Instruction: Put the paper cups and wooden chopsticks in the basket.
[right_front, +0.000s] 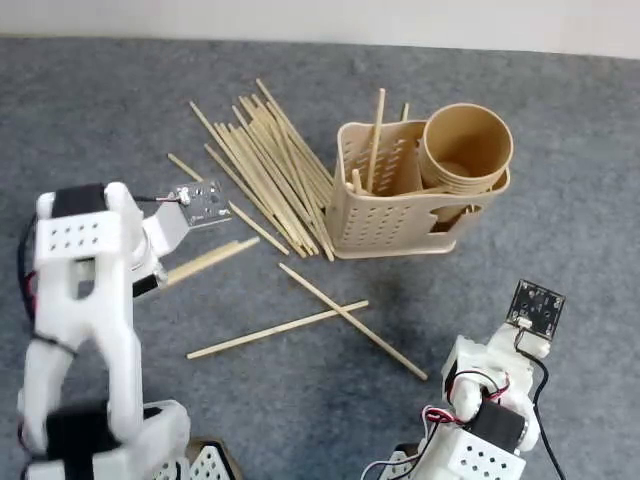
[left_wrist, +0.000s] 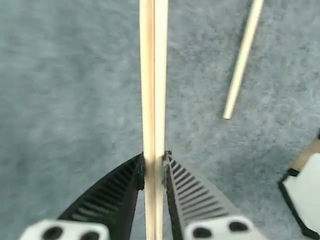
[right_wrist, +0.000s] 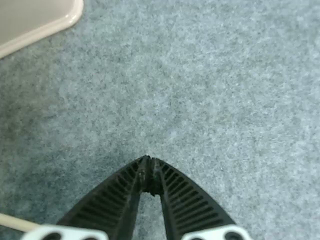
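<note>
Left claw clenched two chopsticks near one end, away from the basket; they might pivot loose. Right claw clenched, empty.

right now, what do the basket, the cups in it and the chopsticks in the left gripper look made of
Basket: probably moulded plastic, smooth beige, with rows of holes.
Paper cups: tan matte paper, thin rolled rim.
Chopsticks: apparently bare pale wood, dull, no gloss.
</note>
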